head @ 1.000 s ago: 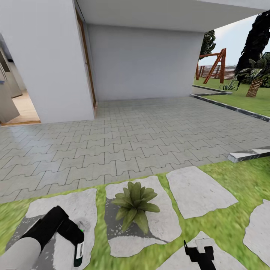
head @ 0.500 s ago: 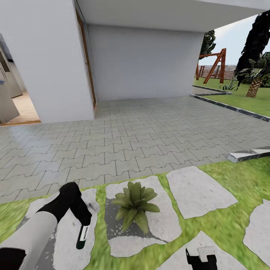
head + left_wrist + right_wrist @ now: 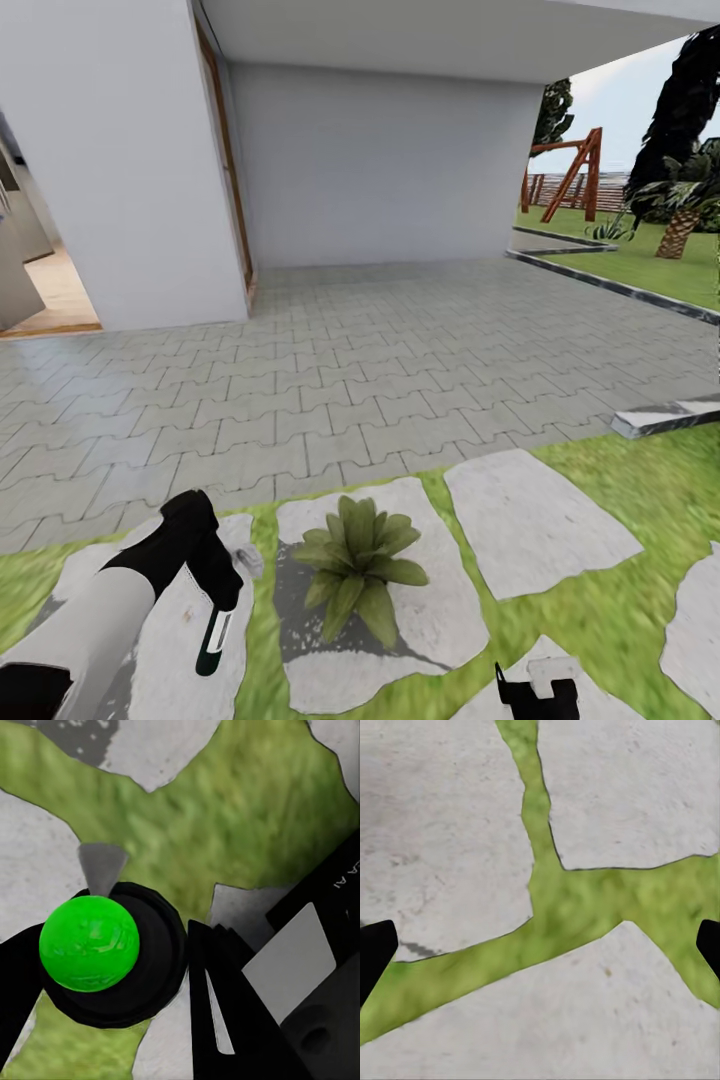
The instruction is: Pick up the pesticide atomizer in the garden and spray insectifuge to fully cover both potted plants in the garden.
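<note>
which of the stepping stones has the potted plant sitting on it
The middle stepping stone in the head view, directly ahead of the robot: the potted plant sits on it. The stone to its right is bare, as far as shown.

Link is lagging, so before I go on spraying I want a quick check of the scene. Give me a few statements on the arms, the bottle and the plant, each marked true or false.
1. The left gripper holds the spray bottle. True.
2. The potted plant stands on the lawn. False: it stands on a stepping stone.
3. The right gripper carries a second bottle. False: it holds nothing, fingers apart.
4. The plant is to the right of the bottle in the head view. True.
5. A wooden swing frame stands far off on the grass. True.
</note>
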